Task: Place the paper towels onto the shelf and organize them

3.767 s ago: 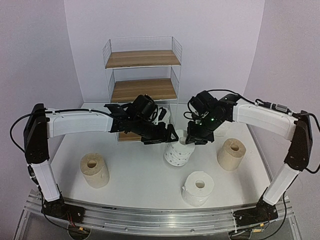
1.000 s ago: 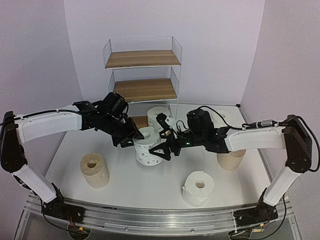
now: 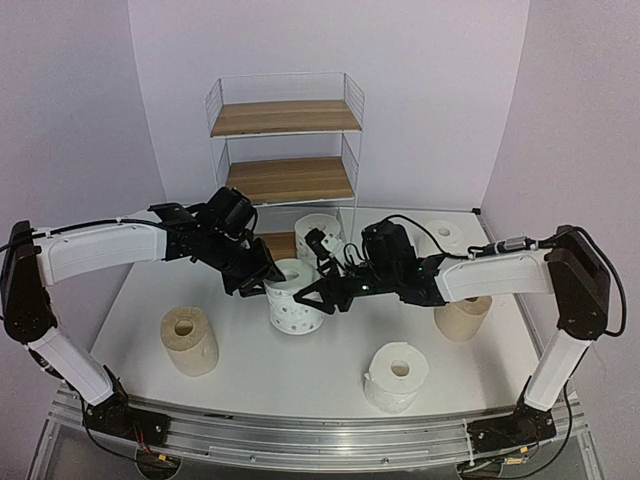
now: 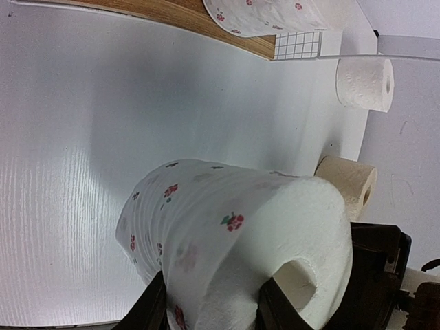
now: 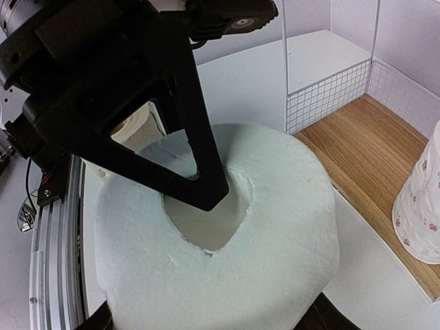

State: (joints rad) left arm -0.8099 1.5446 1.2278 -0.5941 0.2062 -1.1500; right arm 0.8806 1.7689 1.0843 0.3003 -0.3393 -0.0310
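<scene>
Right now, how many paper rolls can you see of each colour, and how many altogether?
Plain white rolls: 2
Flower-printed rolls: 2
Tan rolls: 2
Total: 6

Small red flowers with green stems on white across the flowered roll (image 4: 234, 240). Reads as dark dots on white from above. Same print on the second flowered roll (image 3: 318, 232). Plain white on the front roll (image 3: 397, 375) and the back roll (image 3: 440, 235). Tan-beige on the left roll (image 3: 188, 338) and the right roll (image 3: 462, 315). Brown wood-grain boards and thin white wire on the shelf (image 3: 285, 118). White counter (image 3: 270, 365). Black left fingers (image 5: 199, 165). White shells with black joints on the left arm (image 3: 110, 248) and right arm (image 3: 500, 275).
</scene>
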